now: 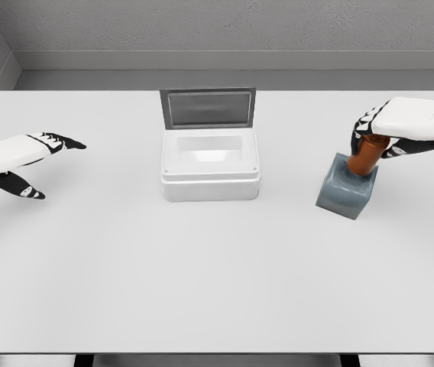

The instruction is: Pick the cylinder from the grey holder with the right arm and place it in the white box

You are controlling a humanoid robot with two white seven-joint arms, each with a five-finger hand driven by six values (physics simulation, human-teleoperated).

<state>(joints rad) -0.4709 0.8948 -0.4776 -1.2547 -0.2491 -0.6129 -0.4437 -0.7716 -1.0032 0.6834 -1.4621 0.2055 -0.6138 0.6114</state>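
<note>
Cylinder, reddish-brown, short and round (367, 155), sits right side of the white tabletop (202, 283), lower end seated in the grey block-shaped holder (347, 187), top leaning a bit to the right. Right hand (389, 131) is on it: fingers wrapped around the upper part, clamped on, nothing else touched as far as I can tell. Holder looks tilted vs the table edge; can't tell if it's lifted off the surface.

Step in hand, by my read: extraction. You want to pull along the cylinder's own axis, not straight up, else the holder prob rides along or tips. Check grip is firm before you move; watch the holder base for drag. Once clear, carry left to the white open-topped box w/ raised grey lid (210, 164), mid table, well apart from the holder. Come in from above, stay off the lid at the far side.

Left hand (30, 164) hovers far left, fingers spread, holding nothing.
</note>
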